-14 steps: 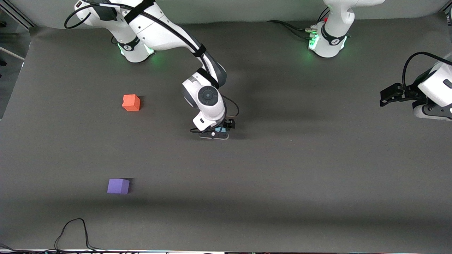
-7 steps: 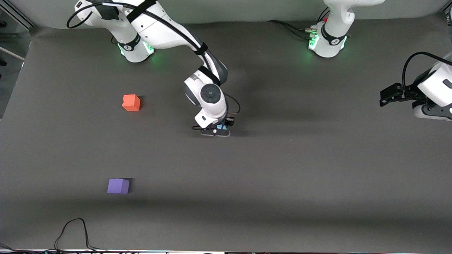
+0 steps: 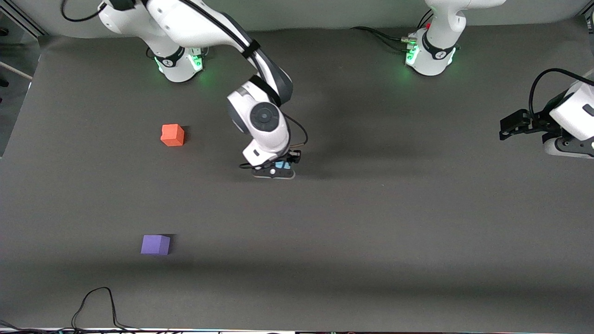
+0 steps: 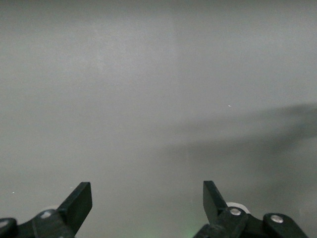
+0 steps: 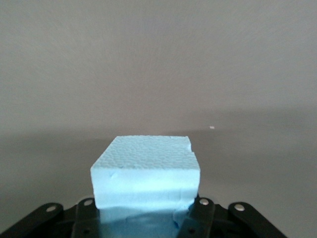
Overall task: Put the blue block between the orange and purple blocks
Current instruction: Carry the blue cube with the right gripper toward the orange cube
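My right gripper (image 3: 280,168) is shut on the light blue block (image 3: 280,164) and holds it above the grey mat near the table's middle. In the right wrist view the blue block (image 5: 146,173) fills the space between the jaws, its notch at one top corner. The orange block (image 3: 172,135) sits on the mat toward the right arm's end. The purple block (image 3: 155,244) sits nearer to the front camera than the orange one. My left gripper (image 3: 506,128) is open and empty, waiting at the left arm's end; its fingers (image 4: 79,201) stand wide apart over bare mat.
The dark grey mat (image 3: 371,222) covers the table. A black cable (image 3: 95,301) loops at the mat's front edge, nearer to the front camera than the purple block. The two arm bases (image 3: 429,55) stand along the top edge.
My right arm has shifted toward the right arm's end of the table with the blue block in its grip and lifted a little. The left arm and the other blocks have not moved.
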Action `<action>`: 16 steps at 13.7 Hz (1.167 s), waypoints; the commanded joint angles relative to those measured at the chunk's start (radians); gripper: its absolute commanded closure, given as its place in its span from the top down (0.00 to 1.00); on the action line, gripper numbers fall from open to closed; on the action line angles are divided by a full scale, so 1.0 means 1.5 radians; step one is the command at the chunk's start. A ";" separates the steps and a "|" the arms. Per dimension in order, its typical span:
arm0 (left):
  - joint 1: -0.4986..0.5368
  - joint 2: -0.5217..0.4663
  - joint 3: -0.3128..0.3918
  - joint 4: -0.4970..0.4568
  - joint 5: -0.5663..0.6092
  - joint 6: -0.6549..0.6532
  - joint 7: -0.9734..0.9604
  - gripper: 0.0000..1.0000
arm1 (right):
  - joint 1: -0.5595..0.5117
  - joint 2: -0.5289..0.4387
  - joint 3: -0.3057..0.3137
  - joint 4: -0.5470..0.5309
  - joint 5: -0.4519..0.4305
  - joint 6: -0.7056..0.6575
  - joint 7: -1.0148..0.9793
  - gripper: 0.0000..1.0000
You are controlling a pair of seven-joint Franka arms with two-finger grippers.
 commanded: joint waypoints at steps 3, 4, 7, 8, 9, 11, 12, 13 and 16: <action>-0.005 -0.004 0.004 0.002 0.011 -0.003 0.008 1.00 | -0.062 -0.066 -0.001 0.186 0.043 -0.244 -0.057 0.36; -0.005 -0.005 0.004 0.001 0.012 -0.003 0.008 1.00 | -0.085 -0.066 0.000 0.228 0.044 -0.278 -0.082 0.36; -0.008 -0.004 0.003 0.001 0.019 -0.003 0.007 1.00 | -0.128 -0.075 -0.001 0.278 0.038 -0.337 -0.118 0.37; -0.008 -0.005 0.001 0.000 0.029 -0.004 0.007 1.00 | -0.141 -0.084 -0.002 0.279 0.038 -0.339 -0.136 0.37; -0.008 -0.004 0.001 0.001 0.030 -0.003 0.008 1.00 | -0.158 -0.094 -0.002 0.276 0.038 -0.340 -0.149 0.40; -0.005 -0.004 0.001 0.002 0.029 0.000 0.005 1.00 | -0.188 -0.114 -0.001 0.273 0.038 -0.367 -0.181 0.42; -0.004 -0.004 0.001 0.002 0.028 0.000 0.005 1.00 | -0.220 -0.123 0.004 0.274 0.038 -0.388 -0.189 0.42; -0.004 -0.005 0.001 0.003 0.024 0.000 0.007 1.00 | -0.277 -0.135 0.026 0.271 0.038 -0.400 -0.201 0.42; -0.003 -0.004 0.001 0.005 0.018 0.004 0.007 1.00 | -0.522 -0.190 0.240 0.230 -0.046 -0.432 -0.279 0.43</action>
